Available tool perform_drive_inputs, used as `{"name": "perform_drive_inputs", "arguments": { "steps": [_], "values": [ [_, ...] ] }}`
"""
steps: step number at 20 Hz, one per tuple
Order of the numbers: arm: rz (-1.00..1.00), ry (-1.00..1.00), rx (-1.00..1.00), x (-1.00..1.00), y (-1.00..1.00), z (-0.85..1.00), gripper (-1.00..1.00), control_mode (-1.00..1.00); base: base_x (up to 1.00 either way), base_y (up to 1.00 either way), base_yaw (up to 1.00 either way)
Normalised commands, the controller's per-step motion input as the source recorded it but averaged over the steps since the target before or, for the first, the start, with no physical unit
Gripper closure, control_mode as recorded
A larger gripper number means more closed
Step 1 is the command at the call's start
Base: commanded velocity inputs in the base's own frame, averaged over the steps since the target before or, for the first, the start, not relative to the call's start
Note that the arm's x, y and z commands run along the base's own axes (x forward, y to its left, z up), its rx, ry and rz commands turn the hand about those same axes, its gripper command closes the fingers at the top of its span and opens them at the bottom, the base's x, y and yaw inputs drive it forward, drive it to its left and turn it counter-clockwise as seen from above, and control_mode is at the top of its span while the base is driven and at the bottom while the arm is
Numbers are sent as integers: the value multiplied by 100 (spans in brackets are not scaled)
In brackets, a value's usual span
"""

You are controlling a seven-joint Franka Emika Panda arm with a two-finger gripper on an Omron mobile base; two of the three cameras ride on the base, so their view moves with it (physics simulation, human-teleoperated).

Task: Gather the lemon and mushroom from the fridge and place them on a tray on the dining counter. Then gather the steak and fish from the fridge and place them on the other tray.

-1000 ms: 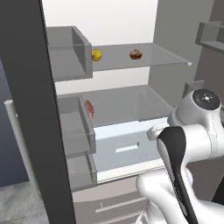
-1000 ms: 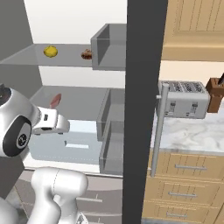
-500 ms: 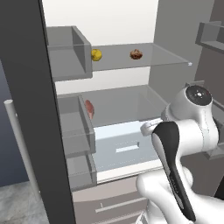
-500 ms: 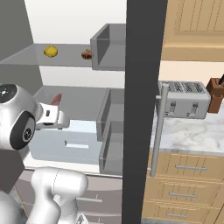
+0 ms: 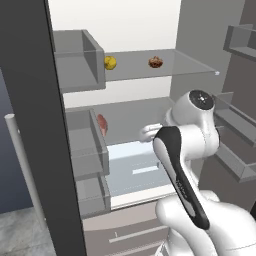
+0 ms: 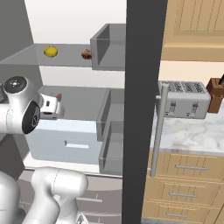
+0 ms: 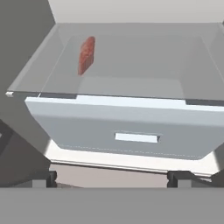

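Gripper (image 7: 113, 177) fingers are standing spread to their widest and holding nothing, with the two dark tips showing low in the hand view, pointing into the open fridge (image 5: 30, 125) over the pale drawer (image 7: 127, 131) under the middle glass shelf. Judging from the hand's aim, the steak comes first, so the hand is needing to go in over the middle shelf, tips either side of the steak. Farther in on the middle shelf, a reddish slab, likely the steak (image 7: 86, 54), is lying toward one side, apart from the hand. Higher and deeper, the lemon (image 5: 110, 62) and the small brown mushroom (image 5: 155, 62) are sitting near each other but not touching on the upper shelf (image 5: 165, 65). Grey door bins (image 5: 75, 60) are projecting beside the lemon. Beyond the door edge, a toaster (image 6: 183, 98) is standing on a marble top.
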Motion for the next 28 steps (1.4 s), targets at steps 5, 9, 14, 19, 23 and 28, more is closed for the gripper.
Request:
{"name": "perform_drive_inputs", "arguments": {
  "steps": [5,9,14,19,23,28],
  "values": [
    [-3,0,2,52,43,0,-100,-100,0,0,0],
    [-12,2,0,47,51,0,-100,-100,0,0,0],
    [-7,6,0,41,40,0,-100,-100,0,0,0],
    [0,6,0,49,14,-2,-100,-100,0,0,0],
    [0,7,0,46,13,-7,-100,-100,0,0,0],
    [0,6,0,36,10,-14,-100,-100,0,0,0]
  ]
}}
